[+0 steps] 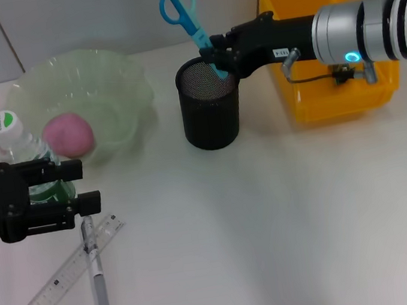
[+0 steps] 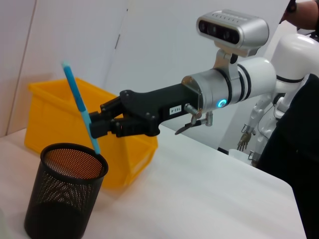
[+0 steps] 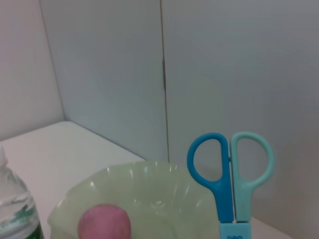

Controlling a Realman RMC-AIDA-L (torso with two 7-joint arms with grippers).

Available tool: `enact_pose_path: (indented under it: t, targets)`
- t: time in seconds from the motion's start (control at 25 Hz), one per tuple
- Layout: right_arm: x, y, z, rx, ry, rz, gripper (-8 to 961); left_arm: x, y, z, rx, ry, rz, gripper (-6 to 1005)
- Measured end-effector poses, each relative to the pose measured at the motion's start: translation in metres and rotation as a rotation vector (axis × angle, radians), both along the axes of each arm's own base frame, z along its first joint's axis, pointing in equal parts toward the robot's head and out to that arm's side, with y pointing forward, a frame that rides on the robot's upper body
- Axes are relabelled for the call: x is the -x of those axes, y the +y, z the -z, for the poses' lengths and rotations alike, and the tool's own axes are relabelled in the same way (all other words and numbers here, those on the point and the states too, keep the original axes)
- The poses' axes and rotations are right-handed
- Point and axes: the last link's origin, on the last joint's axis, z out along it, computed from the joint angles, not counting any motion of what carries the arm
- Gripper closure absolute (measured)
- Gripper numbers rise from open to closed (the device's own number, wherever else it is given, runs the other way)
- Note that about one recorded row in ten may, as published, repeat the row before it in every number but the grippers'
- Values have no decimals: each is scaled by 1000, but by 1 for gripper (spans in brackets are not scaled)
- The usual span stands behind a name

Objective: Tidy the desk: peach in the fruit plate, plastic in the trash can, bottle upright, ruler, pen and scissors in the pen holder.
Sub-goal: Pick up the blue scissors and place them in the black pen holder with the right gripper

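Note:
My right gripper is shut on the blue scissors, handles up, with the blade end dipping into the black mesh pen holder. The left wrist view shows the scissors held by that gripper over the holder. The scissors' handles show at the lower right of the right wrist view. The pink peach lies in the pale green fruit plate. My left gripper is open in front of the upright bottle. The pen lies across the clear ruler. The plastic is out of view.
A yellow bin stands behind and to the right of the pen holder, partly under my right arm; its inside is partly hidden. The peach and plate also show in the right wrist view. A grey wall backs the table.

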Motion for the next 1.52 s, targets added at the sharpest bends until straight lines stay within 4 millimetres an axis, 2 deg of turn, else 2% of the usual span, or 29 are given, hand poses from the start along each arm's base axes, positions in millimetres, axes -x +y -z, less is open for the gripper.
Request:
enact_pose_path:
  t: [0.44, 1.52]
  targets:
    - [-16, -2, 8, 5, -13, 18, 723, -1, -2, 4, 9, -5, 8, 246]
    - [-19, -2, 12, 9, -17, 30, 711, 2, -7, 8, 30, 7, 19, 246]
